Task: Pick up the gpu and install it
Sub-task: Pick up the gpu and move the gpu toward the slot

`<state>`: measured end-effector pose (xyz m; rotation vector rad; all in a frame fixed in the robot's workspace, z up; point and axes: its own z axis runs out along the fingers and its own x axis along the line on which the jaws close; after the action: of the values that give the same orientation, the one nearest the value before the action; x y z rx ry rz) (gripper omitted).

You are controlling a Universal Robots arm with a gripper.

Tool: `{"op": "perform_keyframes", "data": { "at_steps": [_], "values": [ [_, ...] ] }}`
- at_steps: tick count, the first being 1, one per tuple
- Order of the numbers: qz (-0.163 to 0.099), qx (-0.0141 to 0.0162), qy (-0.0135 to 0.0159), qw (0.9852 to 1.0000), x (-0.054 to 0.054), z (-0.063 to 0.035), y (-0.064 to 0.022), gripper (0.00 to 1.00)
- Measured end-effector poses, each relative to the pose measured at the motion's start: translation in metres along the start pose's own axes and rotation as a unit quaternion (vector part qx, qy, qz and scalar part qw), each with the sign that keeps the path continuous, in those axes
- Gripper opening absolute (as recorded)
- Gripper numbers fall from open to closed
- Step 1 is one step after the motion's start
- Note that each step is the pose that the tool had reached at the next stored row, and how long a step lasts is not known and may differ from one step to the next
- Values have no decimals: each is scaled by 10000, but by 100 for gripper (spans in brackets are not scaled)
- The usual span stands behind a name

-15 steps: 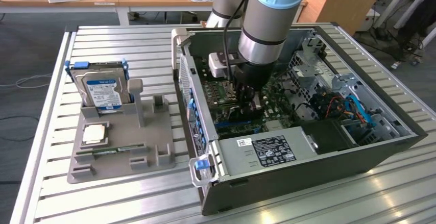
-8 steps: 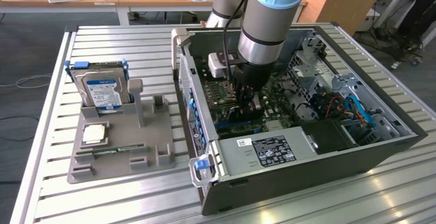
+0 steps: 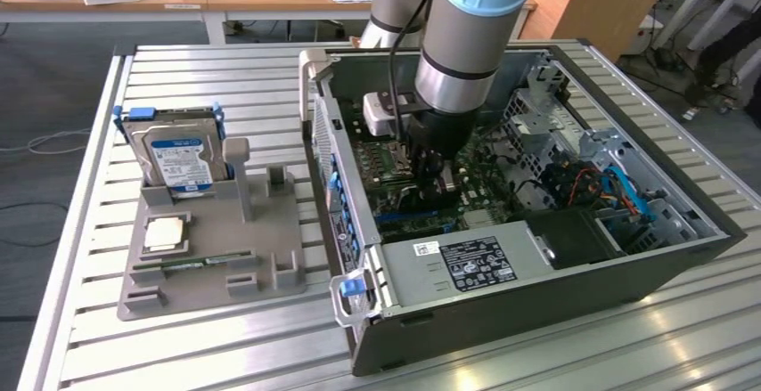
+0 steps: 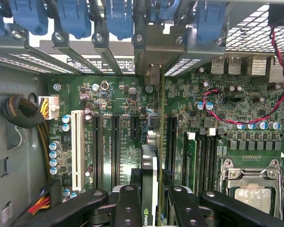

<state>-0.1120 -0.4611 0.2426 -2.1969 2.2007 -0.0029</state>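
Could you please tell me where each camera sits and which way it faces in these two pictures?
Exterior view: off the arm, raised, looking down at the open computer case on a slatted table; the arm reaches inside.
Wrist view: on the wrist, looking down past the gripper, which is shut on the gpu, toward the motherboard.
Shared: gripper, motherboard.

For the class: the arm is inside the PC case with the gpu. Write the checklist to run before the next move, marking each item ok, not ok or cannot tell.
1. gpu in gripper: ok, fingers clamp it edge-on.
2. Card lined up along the motherboard slots: ok.
3. Card seated in a slot: cannot tell.
4. Bracket at the rear opening: ok.
5. Red cable away from the card: ok.
6. Hard drive in its holder outside the case: ok.
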Motion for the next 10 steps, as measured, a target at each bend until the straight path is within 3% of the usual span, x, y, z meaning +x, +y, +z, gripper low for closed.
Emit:
{"op": "perform_keyframes", "data": {
  "at_steps": [10],
  "values": [
    [0,1,-1,10000,0,6,0,27]
  ]
}}
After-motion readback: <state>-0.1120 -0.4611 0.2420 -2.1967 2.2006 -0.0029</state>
